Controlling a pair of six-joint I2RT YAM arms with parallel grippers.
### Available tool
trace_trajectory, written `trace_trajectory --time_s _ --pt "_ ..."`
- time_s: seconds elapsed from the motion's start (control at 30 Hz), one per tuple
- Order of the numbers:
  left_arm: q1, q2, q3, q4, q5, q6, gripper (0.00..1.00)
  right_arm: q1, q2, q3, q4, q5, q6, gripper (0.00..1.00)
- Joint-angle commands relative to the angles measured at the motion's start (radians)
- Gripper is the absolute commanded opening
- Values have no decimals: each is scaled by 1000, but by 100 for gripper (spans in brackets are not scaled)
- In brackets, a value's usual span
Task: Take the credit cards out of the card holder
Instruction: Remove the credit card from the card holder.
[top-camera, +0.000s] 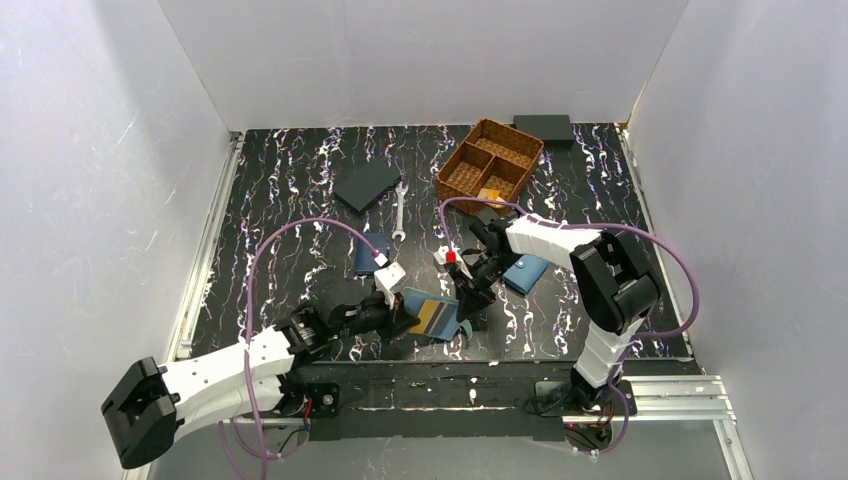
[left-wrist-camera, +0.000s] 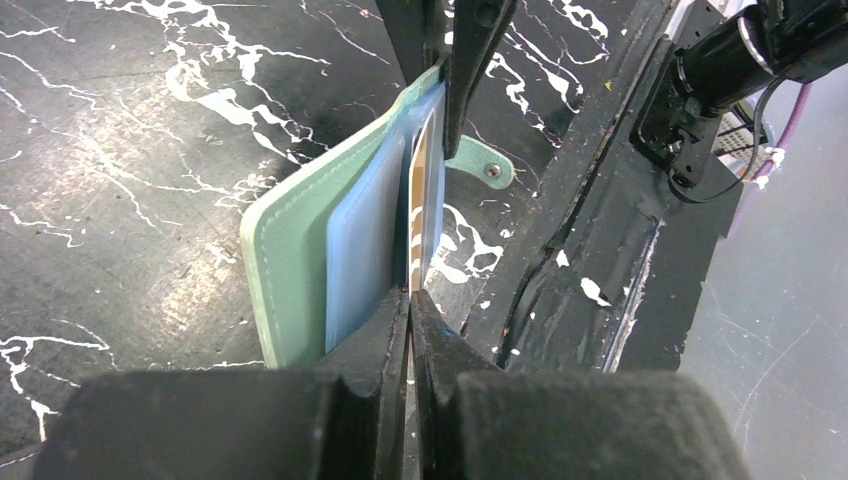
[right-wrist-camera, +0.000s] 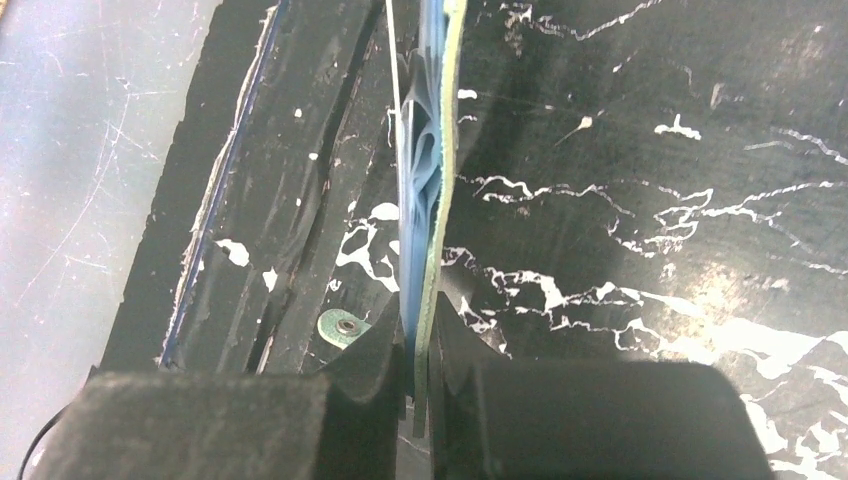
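— What did the black marbled table (top-camera: 280, 200) carry?

— A wicker basket (top-camera: 490, 160) at the far side, a blue wallet (top-camera: 525, 272) just right of the right arm's wrist, and a wrench (top-camera: 399, 212) farther back.

— And the arms?

— They met near the front edge. The right gripper (right-wrist-camera: 420, 345) was clamped on the green cover of the card holder (left-wrist-camera: 290, 260). The left gripper (left-wrist-camera: 411, 295) was pinched tight at the opposite edge.

— On what?

— On the tan card (left-wrist-camera: 418, 190), which sat between the pale blue leaves. I could not tell whether a leaf was caught too.

— Where was the holder?

— On edge between the two grippers, fanned open, its snap tab (left-wrist-camera: 485, 165) sticking out toward the table's front.
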Motion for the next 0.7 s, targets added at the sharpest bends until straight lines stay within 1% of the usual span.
trace_trajectory --time_s 0.0,0.13,0.23,0.37,0.43,0.53,0.67 --pt "2 -47 -20 10 -63 25 0 2 9 31 -40 24 22 1" --pt "2 -48 -19 -15 -96 23 0 2 16 32 -36 44 29 1" --pt "2 -61 -9 -56 -150 22 0 2 28 44 -29 78 56 1" --pt "2 -117 12 -134 -246 7 0 -2 48 59 -10 120 107 1" --pt "2 -146 19 -162 -272 -7 0 -4 59 67 -12 131 119 1" --pt "2 -185 13 -175 -270 -25 0 -7 74 78 -14 137 140 3" --pt "2 -213 0 -168 -226 -48 0 -14 106 99 -7 156 188 7"
